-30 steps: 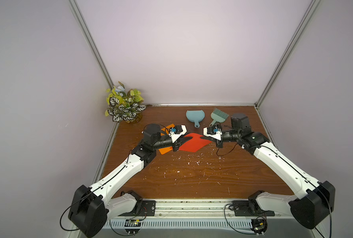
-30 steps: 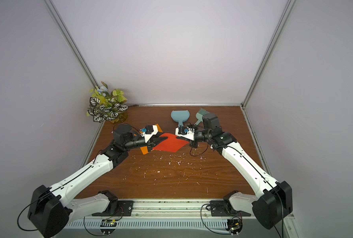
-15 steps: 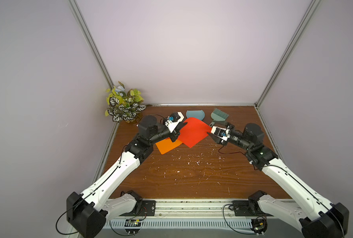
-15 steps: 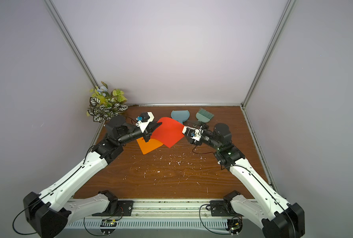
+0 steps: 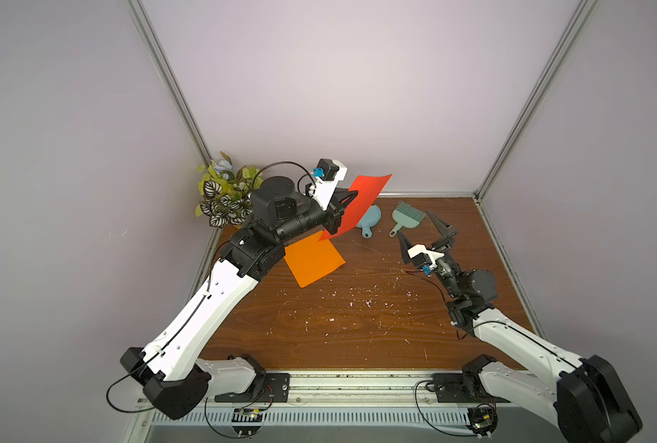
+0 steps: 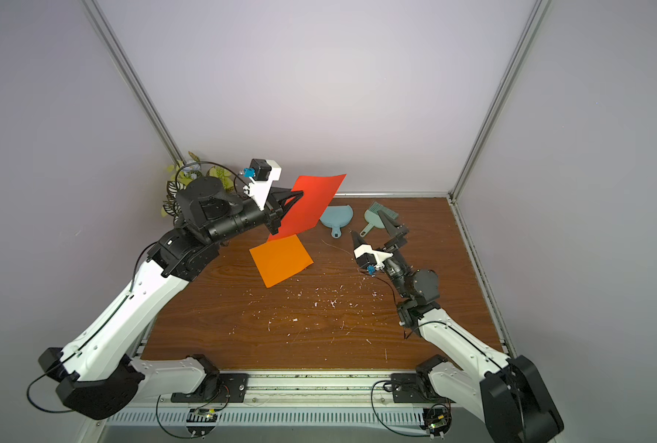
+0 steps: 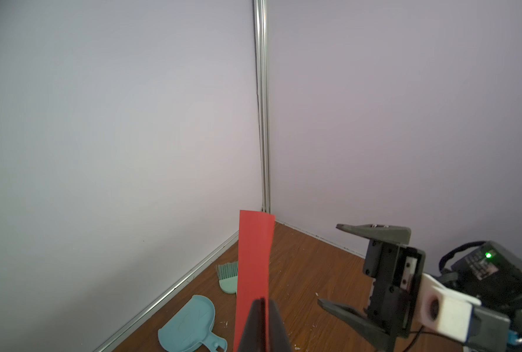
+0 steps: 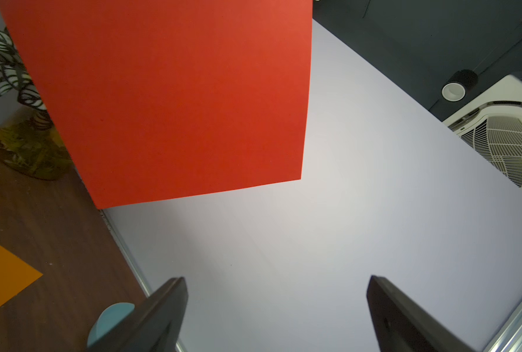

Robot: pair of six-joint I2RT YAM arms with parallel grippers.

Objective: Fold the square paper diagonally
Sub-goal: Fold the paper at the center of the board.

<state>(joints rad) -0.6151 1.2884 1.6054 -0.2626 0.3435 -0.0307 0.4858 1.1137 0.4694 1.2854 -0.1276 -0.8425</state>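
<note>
A red square paper (image 5: pixel 362 201) (image 6: pixel 311 203) hangs upright in the air near the back wall. My left gripper (image 5: pixel 351 196) (image 7: pixel 262 301) is shut on its left edge, and the sheet (image 7: pixel 253 259) shows almost edge-on in the left wrist view. An orange square paper (image 5: pixel 313 259) (image 6: pixel 280 261) lies flat on the wooden table below it. My right gripper (image 5: pixel 415 224) (image 6: pixel 366 222) (image 8: pixel 275 279) is wide open and empty. It is tilted upward to the right of the red paper (image 8: pixel 177 100) and apart from it.
A light blue dustpan (image 5: pixel 371 218) and a green hand brush (image 5: pixel 407 216) lie at the back of the table. A potted plant (image 5: pixel 225 195) stands in the back left corner. Small white paper scraps (image 5: pixel 357 295) dot the table's middle. Walls close in on three sides.
The left gripper has lifted the red paper off the table and swung it upright. The right gripper has opened, let go of the paper and drawn back to the right.
</note>
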